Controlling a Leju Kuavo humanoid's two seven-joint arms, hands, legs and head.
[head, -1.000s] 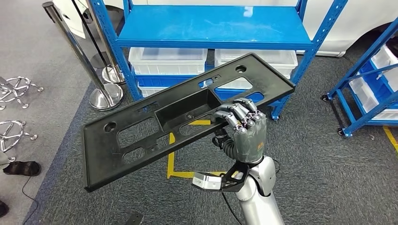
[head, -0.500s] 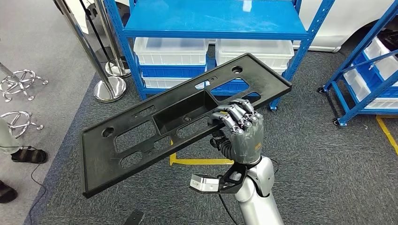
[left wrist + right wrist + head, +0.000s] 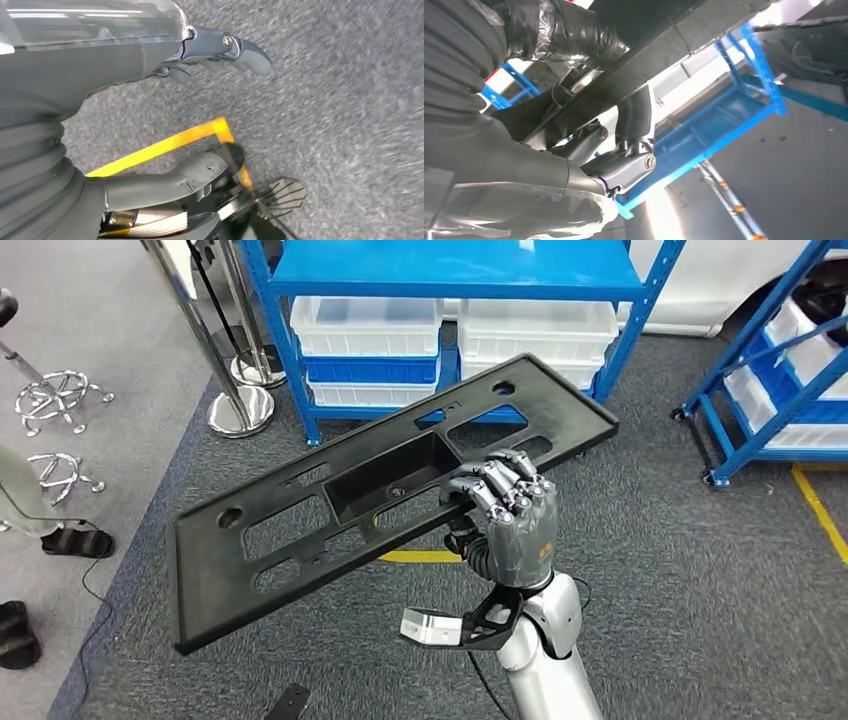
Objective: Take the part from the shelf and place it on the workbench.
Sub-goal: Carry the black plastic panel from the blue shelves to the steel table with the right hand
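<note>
The right hand [image 3: 515, 520] grips the long black part [image 3: 390, 495] at its near long edge, a little to the shelf-side of the middle, with the fingers [image 3: 500, 485] curled over the rim from above. In the right wrist view the thumb [image 3: 636, 117] presses against the underside of the part [image 3: 664, 37], so the hold is a clamp on the edge, not a support from below.

From the right hand, most of the part reaches out toward the robot's left and nearer to it. The shorter end points away, toward the blue shelf [image 3: 450, 265]. The long axis runs slanted, and the far end is higher than the near-left end. The part is in the air, away from the blue shelf and above the grey carpet [image 3: 650, 570].

The left hand [image 3: 200, 50] hangs above the carpet with the fingers apart and holds nothing.

I judge that the long free end can swing during carrying. No table is seen yet.
</note>
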